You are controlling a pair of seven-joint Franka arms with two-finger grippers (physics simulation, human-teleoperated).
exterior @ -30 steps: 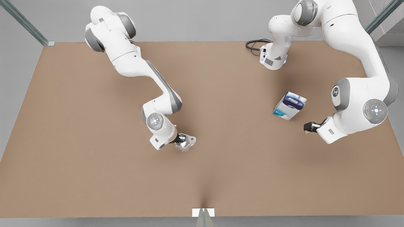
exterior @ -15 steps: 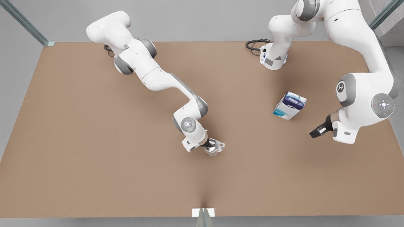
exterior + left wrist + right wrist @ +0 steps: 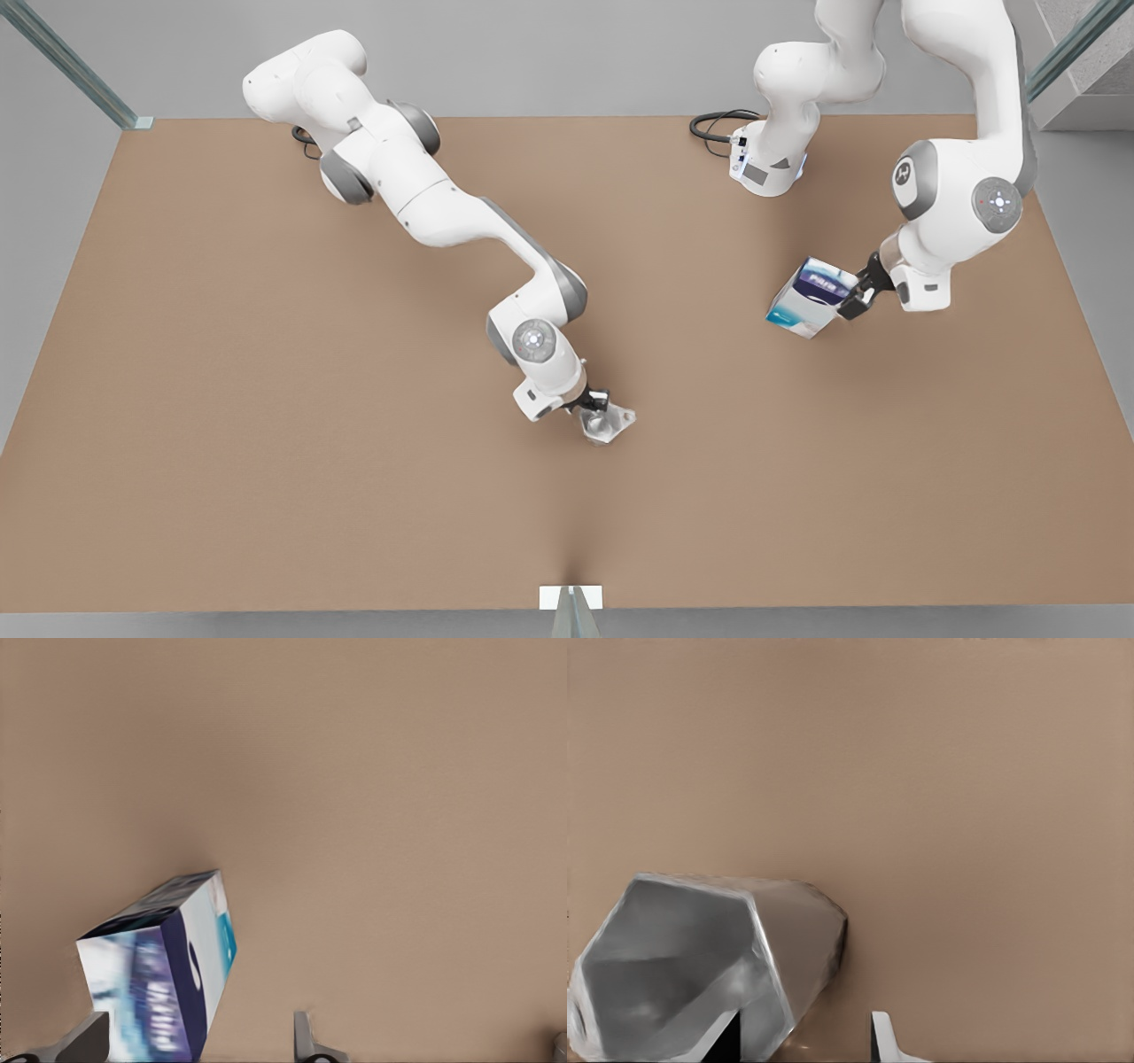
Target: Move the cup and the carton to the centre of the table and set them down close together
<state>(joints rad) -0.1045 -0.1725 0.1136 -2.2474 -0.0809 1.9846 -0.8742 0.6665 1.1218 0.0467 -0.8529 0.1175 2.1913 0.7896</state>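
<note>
Cup (image 3: 607,424) released by right end effector (image 3: 599,409); left end effector (image 3: 857,295), fingers spread, straddles carton (image 3: 813,297), partly cut off.

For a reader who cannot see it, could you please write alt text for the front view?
Two white arms work over a brown table. The right gripper, near the table's centre, has released a silvery cup. Toward the front view's right, the left gripper is at the side of a tilted white, teal and navy carton, fingers open.
</note>
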